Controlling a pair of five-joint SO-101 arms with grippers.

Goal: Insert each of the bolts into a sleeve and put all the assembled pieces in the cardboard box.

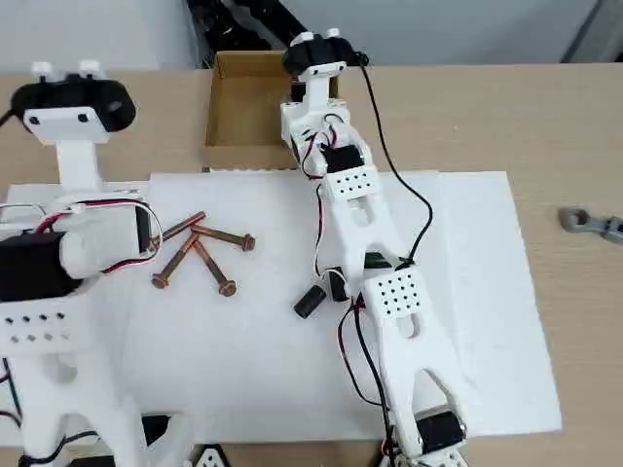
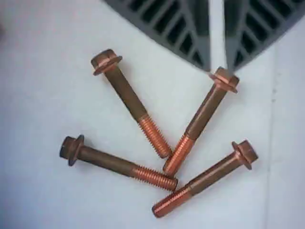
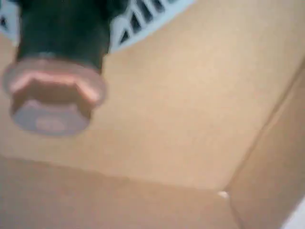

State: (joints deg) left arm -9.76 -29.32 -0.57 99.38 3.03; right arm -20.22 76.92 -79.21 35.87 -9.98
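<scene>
Here, at nine o'clock on the white sheet [image 1: 243,370], the left gripper [image 2: 217,62] hovers, fingers parted and empty, over four bolts [image 2: 133,105] fanned out. A loose sleeve [image 1: 310,302] lies near the middle. At twelve o'clock the right gripper [image 3: 66,14] clenches a sleeved bolt [image 3: 55,90] over the cardboard box [image 3: 190,95]

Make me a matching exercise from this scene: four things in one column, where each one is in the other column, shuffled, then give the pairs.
1. loose bolts
2. black sleeve
3. assembled piece
4. metal tool

A. on the bare table, off the sheet
B. held above the cardboard box
C. fanned together on the white sheet
D. on the white sheet, beside the right arm

Pairs: 1-C, 2-D, 3-B, 4-A.
</scene>
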